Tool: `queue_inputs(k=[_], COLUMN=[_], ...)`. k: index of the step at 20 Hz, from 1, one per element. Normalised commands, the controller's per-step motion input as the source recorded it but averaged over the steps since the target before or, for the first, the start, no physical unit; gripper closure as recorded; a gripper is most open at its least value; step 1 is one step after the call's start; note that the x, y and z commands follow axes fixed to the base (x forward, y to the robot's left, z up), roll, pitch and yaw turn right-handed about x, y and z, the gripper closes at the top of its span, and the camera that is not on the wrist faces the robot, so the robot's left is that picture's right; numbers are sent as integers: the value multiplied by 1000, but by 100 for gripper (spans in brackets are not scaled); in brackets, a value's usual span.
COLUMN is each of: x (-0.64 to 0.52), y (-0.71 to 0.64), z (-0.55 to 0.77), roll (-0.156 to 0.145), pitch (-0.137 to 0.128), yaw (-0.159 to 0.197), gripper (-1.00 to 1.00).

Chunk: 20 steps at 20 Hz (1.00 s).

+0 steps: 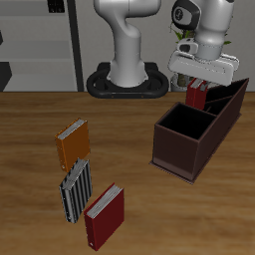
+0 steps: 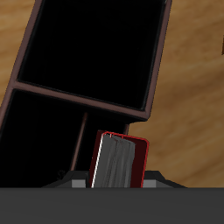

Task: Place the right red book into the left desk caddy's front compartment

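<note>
My gripper (image 1: 197, 86) is shut on the right red book (image 1: 196, 98), a bright red hardcover held upright. It hangs just over the left desk caddy (image 1: 180, 153), a dark maroon-brown box with a black interior, at its taller slanted-wall section farther back. The square section nearer the table's front edge is empty. In the wrist view the red book (image 2: 118, 163) shows its pale page edges between my gripper's (image 2: 114, 183) fingers. Below it lie the caddy's (image 2: 160, 73) black compartments and divider.
An orange book (image 1: 72, 143), a grey striped book (image 1: 75, 189) and a darker maroon-red book (image 1: 103, 216) stand in a row toward the table's front edge, well apart from the caddy. The robot base (image 1: 127, 80) stands at the back.
</note>
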Motion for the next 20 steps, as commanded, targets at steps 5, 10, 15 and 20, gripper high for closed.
queue_inputs(k=[5,10,15,20], x=[2,-50,63,98], y=[80,8,-16,64], z=[-239,-264,-182,-137], roll=[40,31,11,115], pitch=[41,40,50,43], yaw=[-3,13,12,-14], gripper=[100,100,100,-100])
